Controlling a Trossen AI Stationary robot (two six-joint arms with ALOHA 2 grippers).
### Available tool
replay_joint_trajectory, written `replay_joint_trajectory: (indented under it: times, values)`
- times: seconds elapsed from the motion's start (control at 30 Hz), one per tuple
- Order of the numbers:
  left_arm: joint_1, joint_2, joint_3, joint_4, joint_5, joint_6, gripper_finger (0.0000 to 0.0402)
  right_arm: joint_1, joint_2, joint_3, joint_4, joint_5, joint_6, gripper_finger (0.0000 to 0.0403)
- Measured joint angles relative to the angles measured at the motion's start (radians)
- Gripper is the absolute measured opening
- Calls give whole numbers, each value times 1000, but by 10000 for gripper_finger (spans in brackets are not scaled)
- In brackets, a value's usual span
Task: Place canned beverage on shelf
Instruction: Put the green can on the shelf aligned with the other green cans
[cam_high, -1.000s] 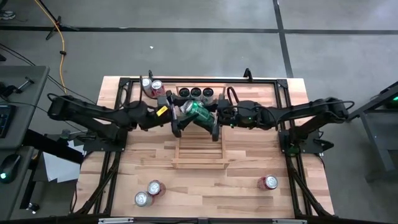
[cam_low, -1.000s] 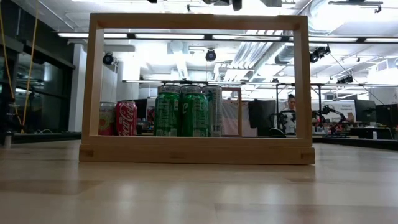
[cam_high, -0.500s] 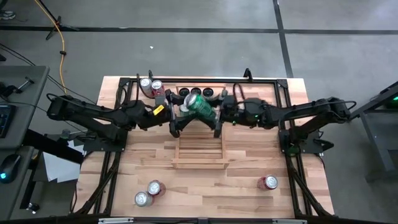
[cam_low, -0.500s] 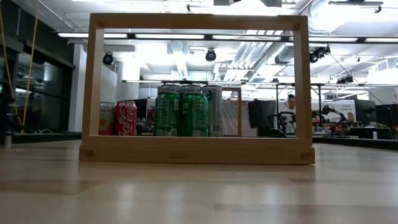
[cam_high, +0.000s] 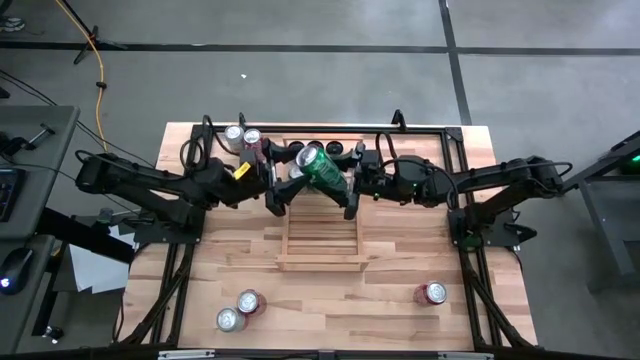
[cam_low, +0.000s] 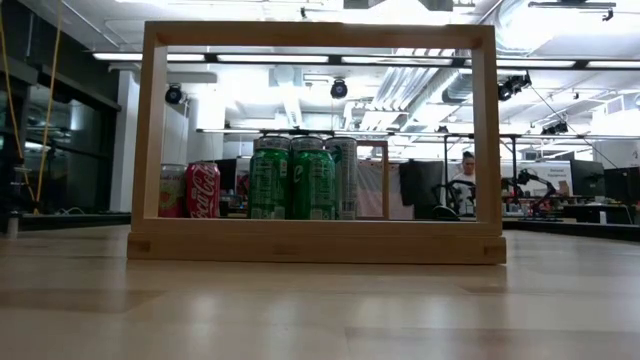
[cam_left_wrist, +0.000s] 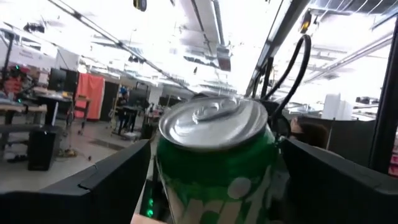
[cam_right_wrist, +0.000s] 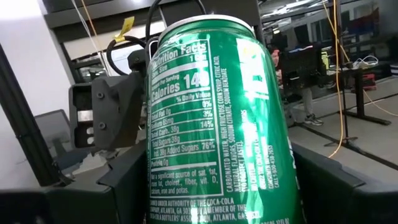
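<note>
— Right gripper (cam_high: 345, 184)?
— Clamped on the green can (cam_right_wrist: 217, 118), one dark finger on each side of the can's body. Upper centre of the high view.

— Left gripper (cam_high: 279, 186)?
— Open. Fingers spread to either side of the same can's silver top, a thin gap showing on one side. Just left of the can in the high view.

— Can's place?
— Lying tilted between the two grippers, over the upper end of the shelf (cam_high: 320, 243). Held well clear of the slats.

— Anything readable?
— On the can's side: "Nutrition Facts", "Calories 140", "Total Sugars 38g", and small print naming "The Coca-Cola Company". From the left wrist, only big white letters "rit" under the lid.

— Farther out?
— Dark can tops (cam_high: 338, 150) at the shelf's upper end; in the low view, green cans (cam_low: 292, 183) inside the shelf's frame and a red Coca-Cola can (cam_low: 203, 189) to their left. Two silver-topped cans (cam_high: 241, 136) at upper left of the table, two more (cam_high: 240, 310) at lower left, one red can (cam_high: 431, 293) at lower right.
</note>
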Motion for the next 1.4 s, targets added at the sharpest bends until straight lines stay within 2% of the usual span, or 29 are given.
replay_joint_trajectory:
  times: [0.23, 0.47, 0.57, 0.97, 1.17, 1.4]
  values:
    - [17, 0, 0, 2, 4, -30, 344, 0, 1, 0, 12, -4, 5, 292]
    - [36, 0, 0, 5, 33, -46, 271, -2, 2, -1, 24, -8, 5, 294]
    - [39, -1, 0, 11, 56, -52, 258, -2, 2, -1, 29, -9, 5, 295]
    - [39, 22, 5, 50, 77, -77, 350, -7, 2, -1, 46, -60, 43, 298]
    - [39, 75, 56, 44, 81, -97, 362, -11, 3, -1, 58, -91, 59, 298]
    - [39, 110, 112, 43, 77, 7, 361, -11, 9, -2, 61, -99, 58, 299]
